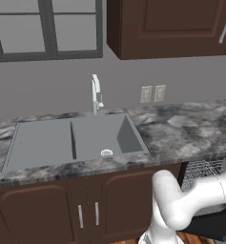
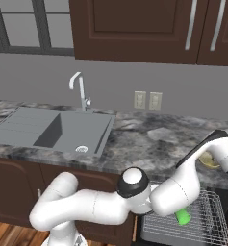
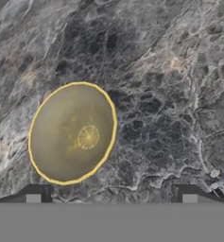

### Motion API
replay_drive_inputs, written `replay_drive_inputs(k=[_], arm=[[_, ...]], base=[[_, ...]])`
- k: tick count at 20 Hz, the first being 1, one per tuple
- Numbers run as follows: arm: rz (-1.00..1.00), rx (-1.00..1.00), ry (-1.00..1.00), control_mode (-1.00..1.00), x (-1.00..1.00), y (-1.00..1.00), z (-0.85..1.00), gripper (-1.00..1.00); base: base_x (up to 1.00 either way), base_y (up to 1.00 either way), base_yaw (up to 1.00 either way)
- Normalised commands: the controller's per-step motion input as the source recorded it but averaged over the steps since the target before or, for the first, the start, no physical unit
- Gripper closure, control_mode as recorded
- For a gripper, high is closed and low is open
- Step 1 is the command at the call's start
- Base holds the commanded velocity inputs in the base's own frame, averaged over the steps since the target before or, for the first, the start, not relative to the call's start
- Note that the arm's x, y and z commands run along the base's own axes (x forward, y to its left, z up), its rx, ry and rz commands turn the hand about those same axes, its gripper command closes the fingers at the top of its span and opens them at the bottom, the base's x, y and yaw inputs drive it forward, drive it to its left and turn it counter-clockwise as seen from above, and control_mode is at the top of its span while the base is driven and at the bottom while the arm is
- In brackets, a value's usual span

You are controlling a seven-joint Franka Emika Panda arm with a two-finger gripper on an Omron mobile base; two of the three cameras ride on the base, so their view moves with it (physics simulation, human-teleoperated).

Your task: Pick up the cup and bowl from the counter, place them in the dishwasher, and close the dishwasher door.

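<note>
While small green tapered cup (image 2: 183,217) lies in grey wire rack (image 2: 211,211) — gripper (image 3: 111,194) wide open, empty, above shallow tan-yellow round bowl (image 3: 72,133) on marbled stone counter (image 3: 165,94).

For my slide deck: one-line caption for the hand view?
Open claw hovering over the tan bowl on the marbled counter.

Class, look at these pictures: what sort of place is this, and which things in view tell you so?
A home kitchen, most likely: a marbled counter with a grey single-basin sink and faucet, and a dishwasher with its wire rack out.
</note>
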Motion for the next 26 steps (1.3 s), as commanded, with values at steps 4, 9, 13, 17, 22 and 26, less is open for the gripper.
replay_drive_inputs(k=[4, 9, 13, 17, 22, 26], arm=[[0.00, 0.00, 0.02, -1.00, 0.13, 0.18, -0.07, -1.00], [0.00, 0.00, 0.01, -1.00, 0.03, 0.18, -0.28, -1.00], [0.00, 0.00, 0.00, -1.00, 0.10, 0.10, -0.21, -1.00], [0.00, 0.00, 0.00, -1.00, 0.24, 0.08, -0.11, -1.00], [0.00, 0.00, 0.00, -1.00, 0.21, 0.03, -0.22, -1.00], [0.00, 0.00, 0.00, -1.00, 0.15, 0.00, -0.29, -1.00]], base=[[0.00, 0.00, 0.00], [0.00, 0.00, 0.00], [0.00, 0.00, 0.00], [0.00, 0.00, 0.00], [0.00, 0.00, 0.00], [0.00, 0.00, 0.00]])
